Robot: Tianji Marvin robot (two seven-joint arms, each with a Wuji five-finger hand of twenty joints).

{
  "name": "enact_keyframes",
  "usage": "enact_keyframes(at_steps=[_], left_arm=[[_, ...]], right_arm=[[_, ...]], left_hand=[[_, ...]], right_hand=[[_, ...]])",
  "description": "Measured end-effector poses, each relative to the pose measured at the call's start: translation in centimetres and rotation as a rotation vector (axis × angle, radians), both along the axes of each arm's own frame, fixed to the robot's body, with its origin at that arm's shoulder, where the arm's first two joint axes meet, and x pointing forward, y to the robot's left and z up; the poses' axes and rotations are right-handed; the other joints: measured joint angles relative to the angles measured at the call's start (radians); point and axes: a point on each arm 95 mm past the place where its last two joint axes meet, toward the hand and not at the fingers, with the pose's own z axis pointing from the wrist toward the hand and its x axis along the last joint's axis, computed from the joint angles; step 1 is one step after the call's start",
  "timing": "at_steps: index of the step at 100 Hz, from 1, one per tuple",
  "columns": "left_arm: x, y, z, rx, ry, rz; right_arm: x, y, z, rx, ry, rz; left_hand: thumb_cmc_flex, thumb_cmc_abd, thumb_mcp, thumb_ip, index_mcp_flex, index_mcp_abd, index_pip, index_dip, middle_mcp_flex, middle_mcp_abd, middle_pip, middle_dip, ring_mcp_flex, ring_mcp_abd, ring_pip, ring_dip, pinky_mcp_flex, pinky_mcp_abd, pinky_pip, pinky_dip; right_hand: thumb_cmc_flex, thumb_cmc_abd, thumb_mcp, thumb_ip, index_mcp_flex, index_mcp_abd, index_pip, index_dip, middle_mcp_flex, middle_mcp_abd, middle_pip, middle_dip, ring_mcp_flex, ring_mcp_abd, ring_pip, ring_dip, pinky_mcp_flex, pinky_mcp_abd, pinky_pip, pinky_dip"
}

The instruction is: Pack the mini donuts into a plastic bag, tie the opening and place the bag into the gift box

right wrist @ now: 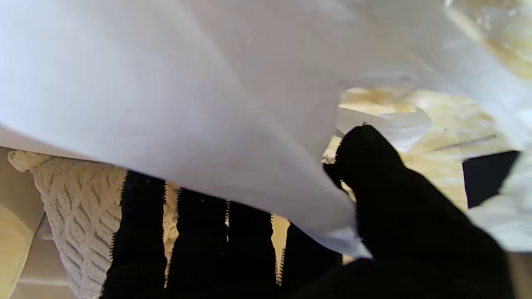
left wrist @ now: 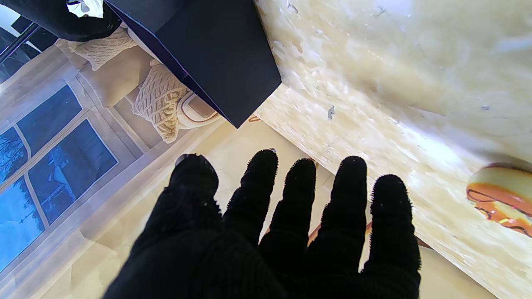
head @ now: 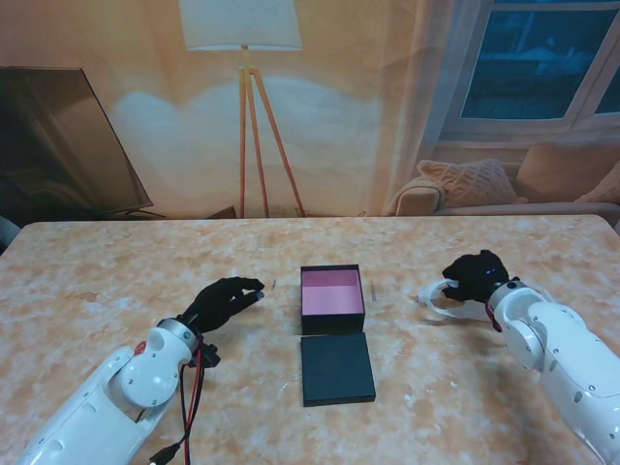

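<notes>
The gift box (head: 332, 298) stands open at the table's middle, dark outside and pink inside, with nothing in it. Its dark wall (left wrist: 216, 54) shows in the left wrist view. My left hand (head: 225, 302) rests left of the box, fingers (left wrist: 351, 187) spread and holding nothing. A mini donut (left wrist: 501, 199) with orange icing lies on the table beside that hand, apart from it. My right hand (head: 477, 276) is right of the box, shut on the white plastic bag (head: 438, 302). The bag's film (right wrist: 199, 104) is pinched between thumb (right wrist: 365, 153) and fingers.
The dark box lid (head: 337, 368) lies flat just nearer to me than the box. A thin short strip (head: 373, 289) lies on the table right of the box. The marbled table (head: 116, 281) ends at a far edge with a lamp and sofa beyond.
</notes>
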Motion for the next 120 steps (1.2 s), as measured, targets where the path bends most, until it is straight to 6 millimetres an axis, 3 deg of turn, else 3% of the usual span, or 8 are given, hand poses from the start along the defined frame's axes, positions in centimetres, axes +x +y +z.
enact_keyframes(at_steps=[5, 9, 12, 29, 42, 48, 55, 120], left_arm=[[0.0, 0.0, 0.0, 0.0, 0.0, 0.0], [0.0, 0.0, 0.0, 0.0, 0.001, -0.001], [0.0, 0.0, 0.0, 0.0, 0.001, -0.001], [0.0, 0.0, 0.0, 0.0, 0.002, -0.001], [0.0, 0.0, 0.0, 0.0, 0.002, -0.001], [0.0, 0.0, 0.0, 0.0, 0.002, -0.002], [0.0, 0.0, 0.0, 0.0, 0.002, -0.002], [-0.1, -0.1, 0.2, -0.013, 0.005, -0.014]], right_arm=[[-0.1, 0.0, 0.2, 0.016, -0.016, 0.001], [-0.2, 0.1, 0.4, 0.028, -0.023, 0.002], [-0.3, 0.1, 0.5, 0.037, -0.027, 0.002], [-0.9, 0.7, 1.2, 0.064, -0.04, 0.017], [-1.4, 1.0, 1.6, 0.077, -0.043, 0.034], [-1.5, 1.1, 1.8, 0.084, -0.049, 0.048], [-1.6, 1.2, 2.0, 0.113, -0.057, 0.064], [-2.2, 1.7, 5.4, 0.35, -0.088, 0.161]], left_hand=[[0.0, 0.0, 0.0, 0.0, 0.0, 0.0, 0.0, 0.0, 0.0, 0.0, 0.0, 0.0, 0.0, 0.0, 0.0, 0.0, 0.0, 0.0, 0.0, 0.001], [0.0, 0.0, 0.0, 0.0, 0.0, 0.0, 0.0, 0.0, 0.0, 0.0, 0.0, 0.001, 0.0, 0.0, 0.0, 0.0, 0.0, 0.001, 0.0, 0.008], [0.0, 0.0, 0.0, 0.0, 0.0, 0.0, 0.0, 0.0, 0.0, 0.0, 0.0, 0.001, 0.0, 0.0, 0.0, 0.0, 0.0, 0.001, 0.0, 0.01], [0.0, 0.0, 0.0, 0.0, 0.0, 0.0, 0.0, 0.002, 0.0, 0.0, 0.0, 0.001, 0.0, 0.0, 0.0, 0.001, 0.0, 0.001, 0.0, 0.011], [0.0, 0.0, 0.0, 0.0, 0.001, 0.0, 0.0, 0.002, 0.0, 0.0, 0.0, 0.002, 0.0, 0.0, 0.0, 0.002, 0.0, 0.001, 0.0, 0.015], [0.0, 0.0, 0.0, 0.0, 0.001, 0.0, 0.001, 0.002, 0.0, 0.0, 0.0, 0.002, 0.0, 0.0, 0.0, 0.002, 0.0, 0.001, 0.0, 0.02], [0.0, 0.0, 0.0, 0.0, 0.001, -0.001, 0.001, 0.002, 0.0, 0.0, 0.0, 0.002, 0.0, 0.0, 0.0, 0.002, 0.0, 0.001, 0.0, 0.021], [0.0, 0.0, 0.0, 0.0, 0.002, -0.001, 0.001, 0.013, 0.0, 0.0, 0.0, 0.008, 0.0, 0.007, 0.0, 0.012, 0.0, 0.001, 0.0, 0.023]], right_hand=[[0.047, 0.042, -0.11, -0.025, -0.002, -0.001, -0.05, -0.015, 0.003, 0.0, -0.002, 0.0, 0.0, 0.0, 0.001, 0.002, 0.0, 0.0, 0.001, 0.0], [0.25, 0.172, -0.54, -0.034, -0.017, -0.001, -0.167, -0.137, 0.006, 0.0, -0.005, 0.0, 0.0, 0.0, 0.006, 0.002, -0.001, 0.002, 0.002, 0.0], [0.317, 0.219, -0.696, -0.034, -0.017, -0.001, -0.205, -0.234, 0.011, 0.0, -0.011, 0.0, 0.001, 0.001, 0.011, 0.003, -0.003, 0.004, 0.002, 0.0], [0.383, 0.306, -0.791, -0.022, -0.028, 0.049, -0.304, -0.549, 0.018, -0.001, -0.016, 0.0, 0.001, 0.007, 0.012, 0.005, -0.015, 0.006, 0.003, 0.009], [0.408, 0.314, -0.729, 0.026, -0.101, 0.13, -0.332, -0.636, 0.005, 0.003, -0.016, 0.0, -0.006, 0.014, 0.013, 0.008, -0.026, 0.007, 0.005, 0.009], [0.243, 0.244, -0.33, 0.026, -0.139, 0.166, -0.335, -0.647, -0.018, 0.015, -0.015, 0.004, -0.024, 0.014, 0.027, 0.016, -0.036, 0.007, 0.01, 0.011], [0.176, 0.221, -0.175, 0.026, -0.159, 0.172, -0.34, -0.652, -0.033, 0.017, -0.005, 0.025, -0.018, 0.014, 0.038, 0.024, -0.037, 0.007, 0.012, 0.013], [0.112, 0.174, 0.034, 0.024, -0.178, 0.2, -0.352, -0.555, -0.026, 0.01, 0.024, 0.09, -0.024, -0.028, 0.057, 0.027, -0.02, -0.009, 0.013, 0.021]])
